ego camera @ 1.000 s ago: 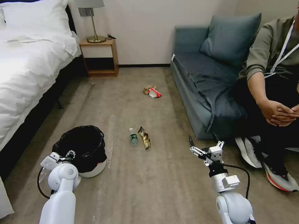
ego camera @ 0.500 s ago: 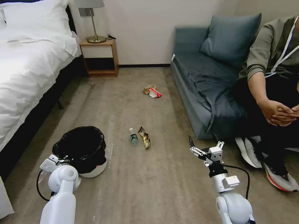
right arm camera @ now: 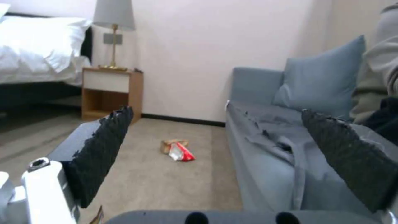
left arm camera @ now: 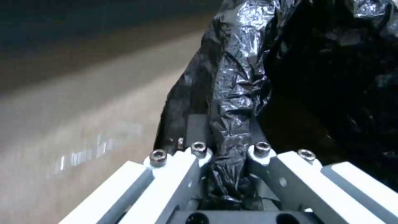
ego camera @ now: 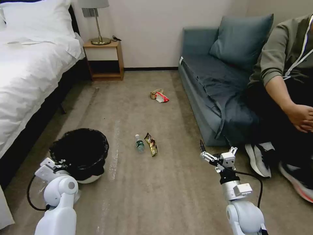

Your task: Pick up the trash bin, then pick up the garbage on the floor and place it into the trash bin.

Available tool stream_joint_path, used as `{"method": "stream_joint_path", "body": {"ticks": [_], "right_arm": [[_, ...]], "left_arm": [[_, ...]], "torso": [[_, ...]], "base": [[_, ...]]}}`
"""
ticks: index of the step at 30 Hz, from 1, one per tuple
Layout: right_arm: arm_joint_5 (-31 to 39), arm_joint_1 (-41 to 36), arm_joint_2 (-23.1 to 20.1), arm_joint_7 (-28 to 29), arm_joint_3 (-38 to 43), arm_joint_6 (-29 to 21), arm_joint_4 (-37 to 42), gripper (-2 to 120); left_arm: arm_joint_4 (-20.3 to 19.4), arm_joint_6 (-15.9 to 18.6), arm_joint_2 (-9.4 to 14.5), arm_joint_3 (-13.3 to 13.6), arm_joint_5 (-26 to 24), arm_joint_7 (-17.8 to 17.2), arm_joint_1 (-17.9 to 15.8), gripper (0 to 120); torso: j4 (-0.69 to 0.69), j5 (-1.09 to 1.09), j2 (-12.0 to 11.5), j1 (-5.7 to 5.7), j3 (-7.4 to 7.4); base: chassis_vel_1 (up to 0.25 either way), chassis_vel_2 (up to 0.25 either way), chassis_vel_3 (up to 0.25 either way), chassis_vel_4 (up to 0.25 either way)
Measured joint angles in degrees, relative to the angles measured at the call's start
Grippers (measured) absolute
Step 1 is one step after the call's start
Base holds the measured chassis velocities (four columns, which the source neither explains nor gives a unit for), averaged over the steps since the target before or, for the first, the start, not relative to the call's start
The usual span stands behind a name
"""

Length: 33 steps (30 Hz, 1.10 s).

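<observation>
Two glossy white arms with rounded joint housings. Black cable looping beside the left arm (ego camera: 58, 209), another arching off the right arm (ego camera: 243, 212). Black collar behind the right gripper (ego camera: 208, 156), white linkage bars. Bare metal socket screws on the left gripper (left arm camera: 230, 149). Dark, rough-edged pads (right arm camera: 104, 149) inside the right one.

Trash bin (ego camera: 79, 153) and floor litter
Black-lined bin lower left, tilted; bottle (ego camera: 139, 143) beside gold wrapper (ego camera: 151, 144); red-white packet (ego camera: 162, 97) touching tan paper (ego camera: 155, 93) farther off
</observation>
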Motion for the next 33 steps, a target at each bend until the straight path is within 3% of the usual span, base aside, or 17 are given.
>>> {"method": "stream_joint_path", "body": {"ticks": [1, 6, 8, 13, 17, 19, 24, 33], "right_arm": [[0.59, 0.2, -0.06, 1.05, -0.25, 0.07, 0.1, 100], [2.04, 0.75, -0.07, 4.56, -1.46, 0.13, 0.41, 100], [2.3, 0.82, 0.01, 5.11, -1.96, 0.53, 0.58, 100], [2.4, 0.79, 0.26, 5.05, -2.28, 1.43, 0.29, 100], [2.19, 0.79, 0.38, 4.74, -2.24, 2.14, -0.11, 100], [1.63, 0.82, 0.57, 4.59, -2.15, 3.02, -0.72, 100], [0.99, 0.82, 0.97, 4.61, -1.9, 3.82, -1.37, 100], [-0.16, 0.95, 1.61, 5.78, -1.54, 3.46, -1.72, 100]], "left_arm": [[-1.92, 0.74, 0.23, -0.17, 1.72, 1.97, 0.55, 4], [-7.14, 3.64, 0.62, 0.09, 3.62, 3.87, 1.48, 4], [-10.36, 5.66, 0.26, 0.61, 4.5, 2.74, 1.81, 4], [-14.2, 7.28, -0.34, 0.85, 6.2, -0.14, 2.63, 4], [-14.92, 7.59, -0.3, 0.41, 6.25, 0.13, 3.06, 4], [-14.81, 7.73, 0.05, -0.76, 7.49, 3.57, 3.92, 4], [-13.6, 7.92, 0.61, -1.45, 10.35, 8.11, 4.66, 4], [-12.81, 7.52, -0.12, -0.99, 11.9, 8.51, 4.52, 4]], "torso": [[0.0, 0.0, 0.0, 0.0, 0.0], [0.0, 0.0, 0.0, 0.0, 0.0], [-0.01, -0.01, 0.0, 0.0, 0.0], [0.0, -0.01, 0.0, 0.0, 0.0], [-0.01, 0.0, 0.0, 0.0, 0.0], [0.0, -0.01, 0.0, 0.0, 0.0], [0.0, -0.02, 0.0, 0.0, 0.0], [0.0, -0.01, 0.0, 0.0, 0.0]], "base": [[0.0, 0.0, 0.0, 0.0], [0.0, 0.0, 0.0, 0.0], [0.0, 0.0, 0.0, 0.0], [0.0, 0.0, 0.0, 0.0], [0.0, 0.0, 0.0, 0.0], [0.0, 0.0, 0.0, 0.0], [0.0, 0.0, 0.0, 0.0], [0.0, 0.0, 0.0, 0.0]]}}
